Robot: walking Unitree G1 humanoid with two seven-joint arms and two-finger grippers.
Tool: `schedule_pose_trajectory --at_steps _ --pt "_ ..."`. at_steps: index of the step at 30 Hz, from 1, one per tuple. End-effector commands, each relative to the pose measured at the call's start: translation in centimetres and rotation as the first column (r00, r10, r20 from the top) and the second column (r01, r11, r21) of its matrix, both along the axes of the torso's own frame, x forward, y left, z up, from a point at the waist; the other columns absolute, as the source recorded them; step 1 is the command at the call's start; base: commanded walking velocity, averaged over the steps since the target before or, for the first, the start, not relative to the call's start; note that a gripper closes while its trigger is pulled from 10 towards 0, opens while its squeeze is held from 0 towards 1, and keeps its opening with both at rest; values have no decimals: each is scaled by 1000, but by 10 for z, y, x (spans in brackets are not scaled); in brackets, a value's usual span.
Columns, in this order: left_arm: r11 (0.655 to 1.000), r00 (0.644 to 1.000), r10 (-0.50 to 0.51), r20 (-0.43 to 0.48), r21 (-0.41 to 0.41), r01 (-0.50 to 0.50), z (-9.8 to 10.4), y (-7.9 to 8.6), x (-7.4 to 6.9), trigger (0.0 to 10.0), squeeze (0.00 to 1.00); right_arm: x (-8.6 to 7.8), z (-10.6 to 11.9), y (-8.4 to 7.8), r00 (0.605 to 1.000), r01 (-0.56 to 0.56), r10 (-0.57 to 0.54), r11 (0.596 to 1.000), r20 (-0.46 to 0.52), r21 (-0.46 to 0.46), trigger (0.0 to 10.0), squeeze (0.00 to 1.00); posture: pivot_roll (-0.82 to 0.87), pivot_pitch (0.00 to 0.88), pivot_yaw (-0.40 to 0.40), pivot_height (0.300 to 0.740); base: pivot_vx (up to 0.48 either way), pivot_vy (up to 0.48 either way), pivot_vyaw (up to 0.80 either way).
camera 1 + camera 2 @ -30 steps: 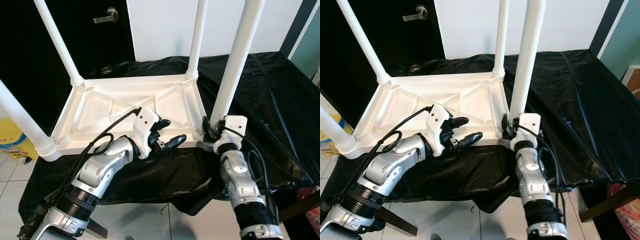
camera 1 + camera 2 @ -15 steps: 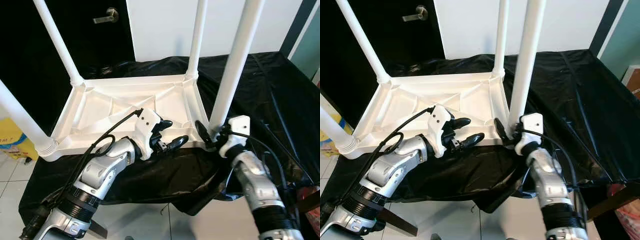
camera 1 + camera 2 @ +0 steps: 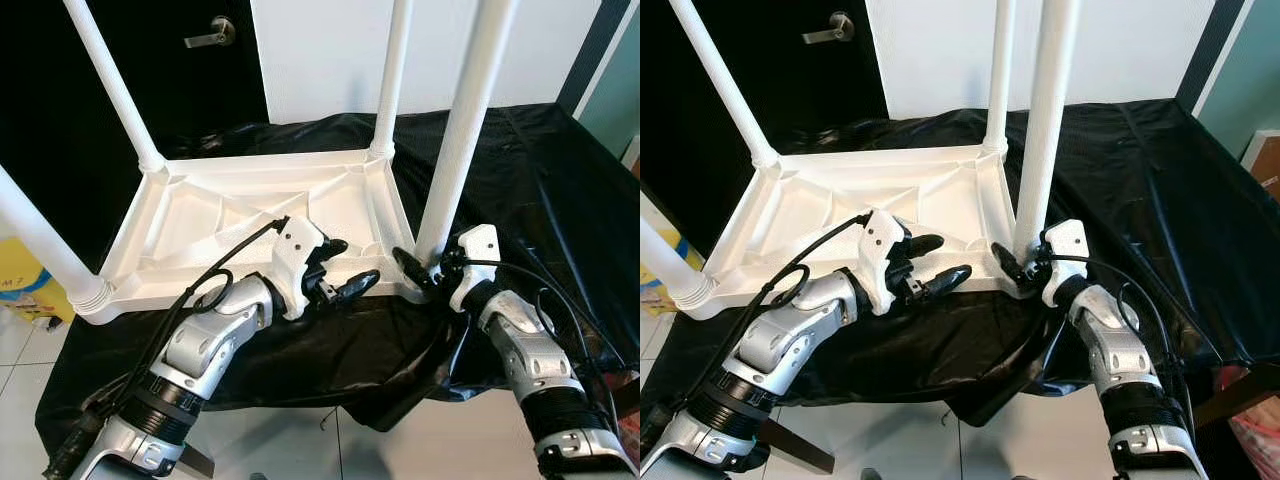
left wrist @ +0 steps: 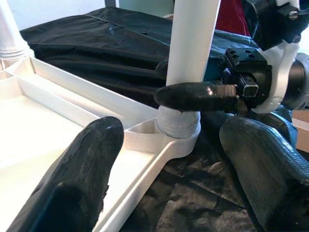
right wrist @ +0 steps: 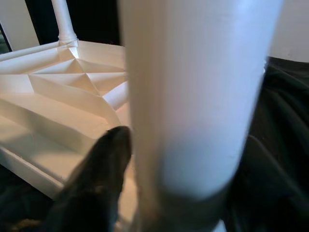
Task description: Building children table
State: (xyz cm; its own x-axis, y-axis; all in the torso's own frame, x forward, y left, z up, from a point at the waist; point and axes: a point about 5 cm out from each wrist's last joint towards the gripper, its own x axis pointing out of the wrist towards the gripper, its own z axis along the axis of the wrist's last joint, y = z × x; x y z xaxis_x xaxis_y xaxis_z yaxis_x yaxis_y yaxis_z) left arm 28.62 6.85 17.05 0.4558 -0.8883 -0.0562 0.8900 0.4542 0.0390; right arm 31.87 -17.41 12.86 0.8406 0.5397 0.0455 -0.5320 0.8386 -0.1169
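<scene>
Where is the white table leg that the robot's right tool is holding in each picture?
Left eye view: the leg stands right of centre, running out of the top.
Right eye view: the leg stands just right of centre.
Left wrist view: upper middle.
Right wrist view: close up in the middle.
Shared landmark: the corner socket of the upturned white tabletop.
</scene>
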Motion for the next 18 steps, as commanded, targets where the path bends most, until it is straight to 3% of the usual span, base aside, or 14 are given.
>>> schedule_pose_trajectory --at_steps 1,7,8,18 --pt "995 995 -96 11 18 96 0 -3 -3 10000 0 -2 -9 6 998 -51 50 999 -39 -17 0 0 -77 0 34 740 0 0 0" --pt "997 997 -71 24 21 71 0 -3 -1 10000 0 -1 -13 3 997 -61 59 998 -57 -34 0 0 -77 0 28 740 0 0 0" --pt "998 997 -67 28 24 66 -1 -3 -2 10000 0 0 -13 1 997 -45 43 999 -59 -23 10000 0 -80 0 26 740 0 0 0" --pt "998 997 -47 56 36 45 -2 -5 0 10000 0 0 -10 -1 997 65 -63 997 -41 40 10000 0 -89 0 21 740 0 0 0"
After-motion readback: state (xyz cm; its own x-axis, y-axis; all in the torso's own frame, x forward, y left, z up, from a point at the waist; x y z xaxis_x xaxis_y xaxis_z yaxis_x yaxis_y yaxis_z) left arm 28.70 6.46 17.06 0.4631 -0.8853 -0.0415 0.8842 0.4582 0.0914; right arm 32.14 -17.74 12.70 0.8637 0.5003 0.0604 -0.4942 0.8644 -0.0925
